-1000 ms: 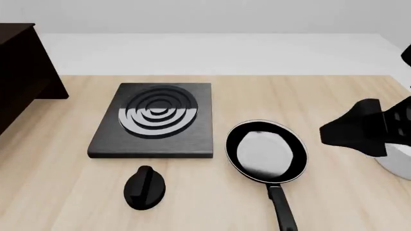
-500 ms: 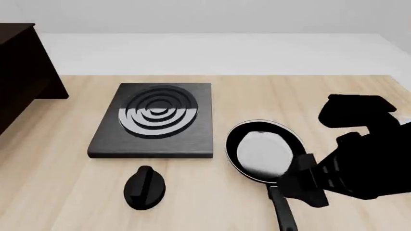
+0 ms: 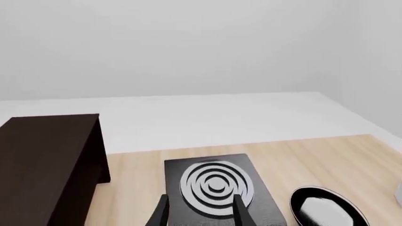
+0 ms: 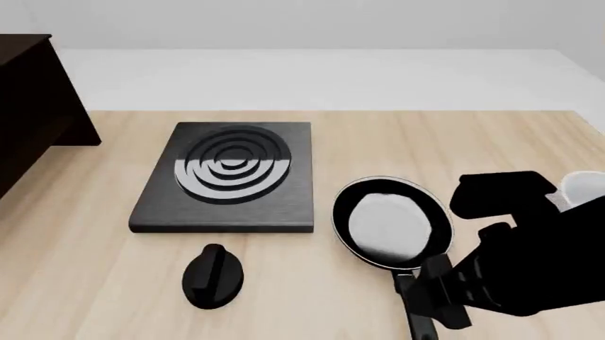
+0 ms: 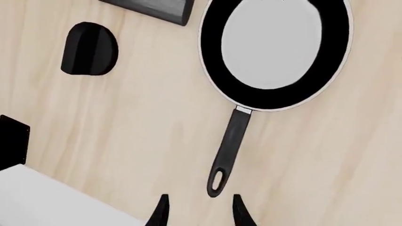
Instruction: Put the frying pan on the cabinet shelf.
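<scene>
Pan count: one frying pan [image 4: 392, 223] flat on the tabletop [image 4: 85, 269], right of one stove plate [image 4: 229, 176], one knob [image 4: 212, 275]. Right tool [image 5: 198, 207] hangs spread above its handle, gripping nothing; left tool [image 3: 199, 211] spread too.

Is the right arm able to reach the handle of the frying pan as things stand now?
Probably yes. The right gripper is open and sits just past the end of the frying pan handle, lined up with it. Only bare table lies between them; the knob is well off to the side.
</scene>
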`<state>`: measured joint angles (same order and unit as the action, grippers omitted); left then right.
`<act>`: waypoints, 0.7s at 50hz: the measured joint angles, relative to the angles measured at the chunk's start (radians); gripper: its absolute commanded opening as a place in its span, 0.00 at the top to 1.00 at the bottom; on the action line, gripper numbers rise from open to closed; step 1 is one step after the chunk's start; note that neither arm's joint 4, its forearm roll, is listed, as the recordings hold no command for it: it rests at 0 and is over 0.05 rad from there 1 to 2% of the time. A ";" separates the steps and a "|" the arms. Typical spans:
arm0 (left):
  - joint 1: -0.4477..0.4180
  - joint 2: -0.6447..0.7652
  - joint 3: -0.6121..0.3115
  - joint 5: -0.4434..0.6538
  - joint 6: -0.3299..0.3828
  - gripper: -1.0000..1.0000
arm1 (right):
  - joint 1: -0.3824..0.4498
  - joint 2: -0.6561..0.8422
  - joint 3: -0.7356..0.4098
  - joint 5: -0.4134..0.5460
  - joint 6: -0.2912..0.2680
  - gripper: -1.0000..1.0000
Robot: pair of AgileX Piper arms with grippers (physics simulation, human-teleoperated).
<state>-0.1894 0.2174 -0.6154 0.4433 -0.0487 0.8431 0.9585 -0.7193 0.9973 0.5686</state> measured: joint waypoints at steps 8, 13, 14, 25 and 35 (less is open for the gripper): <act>-0.002 0.000 0.007 -0.002 0.001 0.00 | -0.003 0.032 0.020 -0.034 -0.008 0.00; -0.003 0.001 0.007 -0.001 0.001 0.00 | 0.004 0.055 0.042 -0.064 -0.004 0.00; -0.003 0.001 0.007 -0.001 0.001 0.00 | 0.005 0.059 0.047 -0.070 -0.004 0.00; -0.005 0.005 -0.005 0.012 -0.001 0.00 | -0.021 0.114 0.100 -0.138 -0.028 0.00; -0.006 0.009 -0.009 0.018 -0.002 0.00 | -0.059 0.148 0.122 -0.179 -0.052 0.00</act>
<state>-0.1952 0.2260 -0.6248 0.4614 -0.0505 0.7840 1.1063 -0.5971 0.8185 0.5164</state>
